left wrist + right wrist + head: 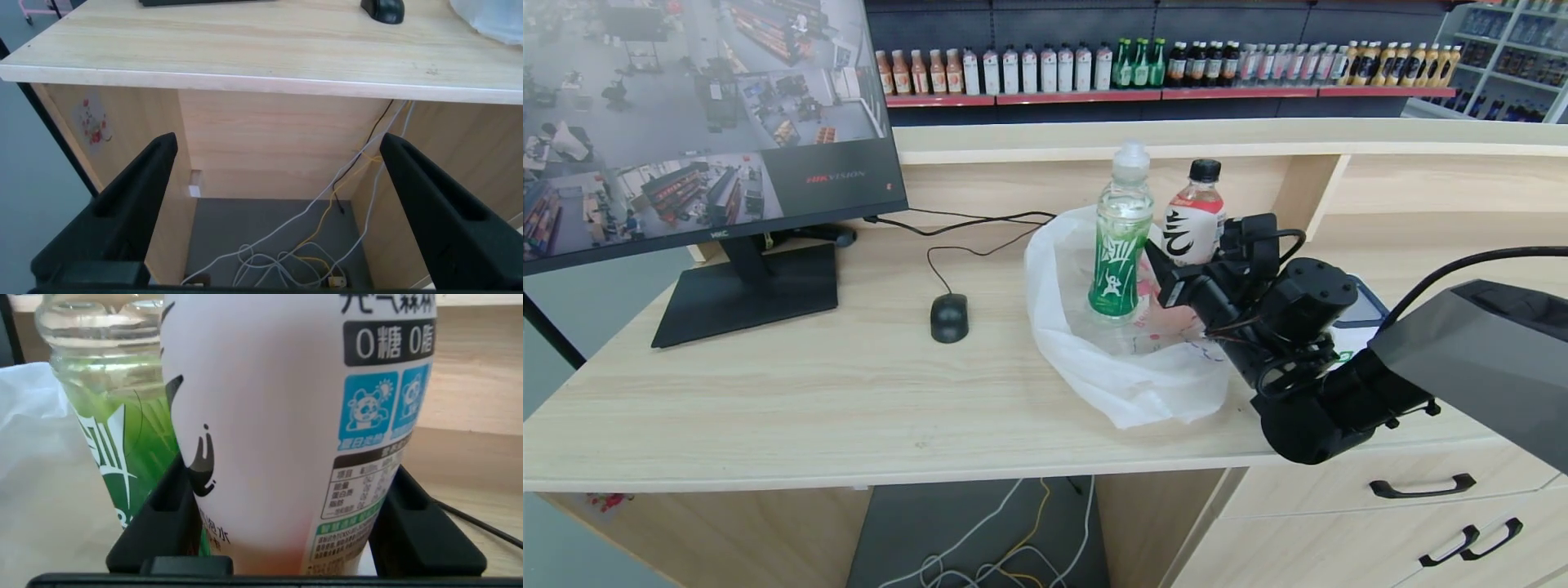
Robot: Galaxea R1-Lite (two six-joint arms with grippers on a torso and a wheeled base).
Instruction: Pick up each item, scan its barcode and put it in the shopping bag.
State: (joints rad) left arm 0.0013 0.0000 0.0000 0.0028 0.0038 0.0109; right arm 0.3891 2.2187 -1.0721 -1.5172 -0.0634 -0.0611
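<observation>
Held out past the table's (809, 392) front edge, left pincer (279, 147) spread wide, empty. Farther in, right pincer (1176, 273) clamped low on the white-label bottle (1194, 220), upright at the far side of the slumped shopping bag (1127, 384), just beside the green bottle (1121, 245) standing inside it; cannot tell whether lifted or resting. Looks nearly full, so probably weighty; stiff plastic under a slick label sleeve, likely to swivel or slide. Probably best taken squarely across the mid-body, never by the cap.
</observation>
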